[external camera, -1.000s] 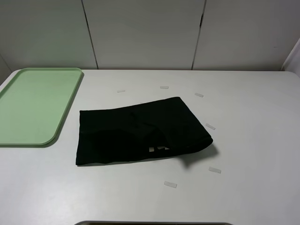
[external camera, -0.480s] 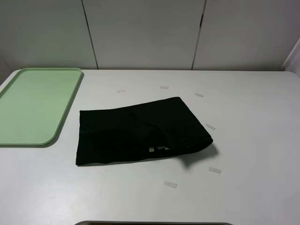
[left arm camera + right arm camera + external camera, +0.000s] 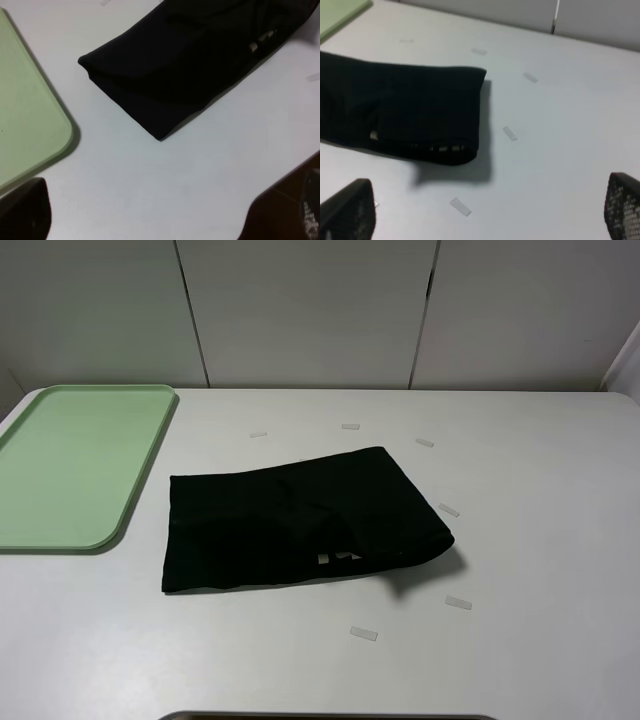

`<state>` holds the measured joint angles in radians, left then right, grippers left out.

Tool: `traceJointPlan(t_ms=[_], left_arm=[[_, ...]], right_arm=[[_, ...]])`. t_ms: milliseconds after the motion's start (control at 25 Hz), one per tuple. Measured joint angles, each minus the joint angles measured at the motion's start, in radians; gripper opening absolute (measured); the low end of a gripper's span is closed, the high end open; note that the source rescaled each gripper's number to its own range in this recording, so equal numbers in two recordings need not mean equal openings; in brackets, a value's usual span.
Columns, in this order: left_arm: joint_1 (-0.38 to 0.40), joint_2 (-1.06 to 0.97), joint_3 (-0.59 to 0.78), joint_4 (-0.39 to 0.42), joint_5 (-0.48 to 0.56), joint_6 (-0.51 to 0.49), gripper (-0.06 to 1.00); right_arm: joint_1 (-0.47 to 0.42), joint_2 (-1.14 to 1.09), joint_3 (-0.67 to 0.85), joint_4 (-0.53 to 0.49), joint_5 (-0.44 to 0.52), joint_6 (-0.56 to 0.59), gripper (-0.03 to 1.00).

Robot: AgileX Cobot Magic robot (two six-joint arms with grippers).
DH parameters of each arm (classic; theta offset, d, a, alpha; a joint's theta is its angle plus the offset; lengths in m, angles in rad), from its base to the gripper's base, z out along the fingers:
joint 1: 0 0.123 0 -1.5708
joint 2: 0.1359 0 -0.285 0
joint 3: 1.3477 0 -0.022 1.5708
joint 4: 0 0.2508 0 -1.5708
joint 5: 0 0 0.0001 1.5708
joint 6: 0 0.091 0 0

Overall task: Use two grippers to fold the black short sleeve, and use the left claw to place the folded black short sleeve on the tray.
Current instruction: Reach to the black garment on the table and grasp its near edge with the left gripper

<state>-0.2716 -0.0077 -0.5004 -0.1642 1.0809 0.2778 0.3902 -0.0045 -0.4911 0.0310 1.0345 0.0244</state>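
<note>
Black short sleeve (image 3: 300,525) lies folded into a rough rectangle at the middle of the white counter (image 3: 540,490), exactly where you saw it a second ago. No edge, crease or corner has shifted across the three high views. Its right end bulges up in a rounded fold, and a scrap of white print (image 3: 338,557) shows at the near edge.

The light-green tray (image 3: 70,470) sits at the counter's left, near the black short sleeve but apart from it, with a strip of bare counter between them. Nothing has changed there either. Small pale tape strips (image 3: 364,634) dot the counter around the cloth, and one strip (image 3: 448,510) lies just beside its right edge.

Your left pincer (image 3: 165,205) hangs over the counter with its fingers wide apart and nothing between them. The cloth's left corner and the tray's rounded corner lie ahead of it. Your right pincer (image 3: 485,207) is likewise spread wide and empty, short of the bulging right end. Neither touches the cloth.
</note>
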Motion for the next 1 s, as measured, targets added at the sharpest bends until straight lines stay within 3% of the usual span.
traceJointPlan(t_ms=[160, 480, 760, 1000], left_arm=[[0.000, 0.000, 0.000, 0.000, 0.000, 0.000, 1.00], [0.000, 0.000, 0.000, 0.000, 0.001, 0.000, 1.00], [0.000, 0.000, 0.000, 0.000, 0.000, 0.000, 1.00], [0.000, 0.000, 0.000, 0.000, 0.000, 0.000, 1.00]], right_arm=[[0.000, 0.000, 0.000, -0.004, -0.002, 0.005, 1.00], [-0.010, 0.000, 0.000, -0.085, -0.002, 0.122, 1.00], [-0.171, 0.000, 0.001, -0.085, -0.002, 0.125, 1.00], [-0.188, 0.000, 0.001, -0.083, -0.003, 0.121, 1.00]])
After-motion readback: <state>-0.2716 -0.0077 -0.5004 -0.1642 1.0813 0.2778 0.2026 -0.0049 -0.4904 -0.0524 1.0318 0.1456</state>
